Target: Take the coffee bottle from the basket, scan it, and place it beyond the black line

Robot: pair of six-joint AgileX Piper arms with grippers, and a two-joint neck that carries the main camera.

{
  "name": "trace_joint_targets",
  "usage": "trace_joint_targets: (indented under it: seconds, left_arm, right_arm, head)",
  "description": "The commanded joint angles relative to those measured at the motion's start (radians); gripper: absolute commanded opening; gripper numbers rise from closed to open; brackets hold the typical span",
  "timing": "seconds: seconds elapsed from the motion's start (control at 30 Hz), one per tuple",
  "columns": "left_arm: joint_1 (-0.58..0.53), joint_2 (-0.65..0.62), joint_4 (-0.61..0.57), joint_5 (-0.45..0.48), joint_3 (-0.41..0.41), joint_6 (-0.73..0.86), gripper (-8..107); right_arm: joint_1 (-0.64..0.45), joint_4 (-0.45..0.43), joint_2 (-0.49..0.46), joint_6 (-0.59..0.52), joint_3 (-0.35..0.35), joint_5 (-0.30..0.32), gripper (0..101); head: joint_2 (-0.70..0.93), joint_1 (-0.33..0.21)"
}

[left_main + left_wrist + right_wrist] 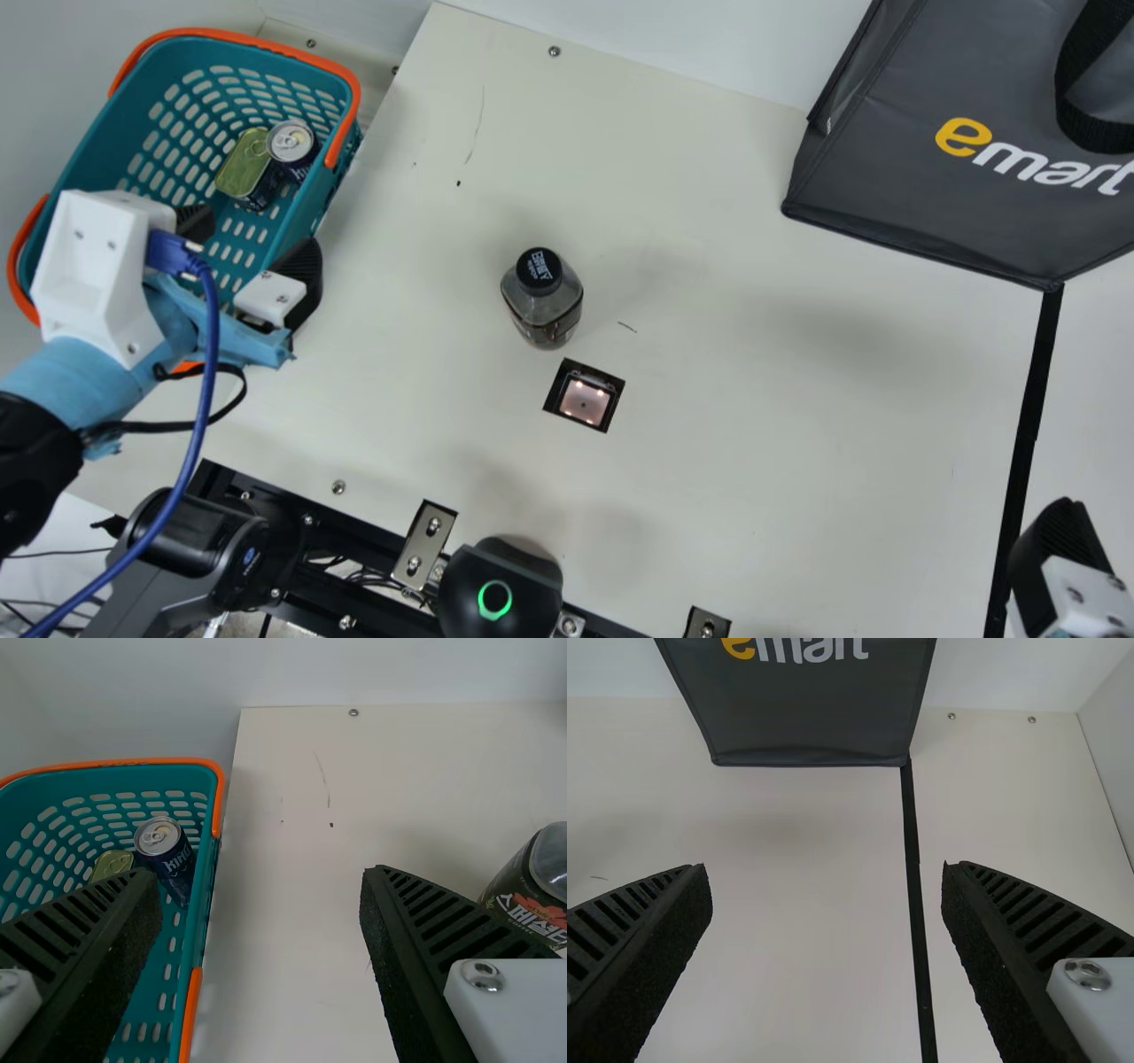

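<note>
Because the coffee bottle (542, 306) stands upright on the surface (753, 461), outside the basket (205, 895) and just beyond the scanner window (585, 399) as seen from the near edge, the step in hand is judged to be the transition from removal to scan and transfer. Scan completion cannot be determined. If the scan is outstanding, the next move calls for gripping the bottle by its sides, lifting it and presenting its code over the window; if it is complete, the bottle is to be carried across the black line (1032, 390) toward the right edge and set down upright. The right arm is judged better placed for that transfer. Left arm pose: extended from the near left corner, with the left gripper (252, 239) above the basket's inner side wall, one finger on the basket side and the other over the surface; fingers wide, holding nothing. Right arm pose: near right corner, with the right gripper (828, 870) above the surface, fingers wide and unloaded, one to each side of the line in its wrist view.
</note>
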Motion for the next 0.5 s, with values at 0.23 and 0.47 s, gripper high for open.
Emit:
trace_joint_targets:
  seconds: [0.23, 0.47]
  left_arm:
    - [0.0, 0.0, 0.0, 0.0, 0.0, 0.0, 90]
    - [0.0, 0.0, 0.0, 0.0, 0.0, 0.0, 90]
  right_arm:
    - [0.0, 0.0, 0.0, 0.0, 0.0, 0.0, 91]
    - [0.0, 0.0, 0.0, 0.0, 0.0, 0.0, 91]
  head:
    - [0.002, -0.026]
    - [0.002, -0.026]
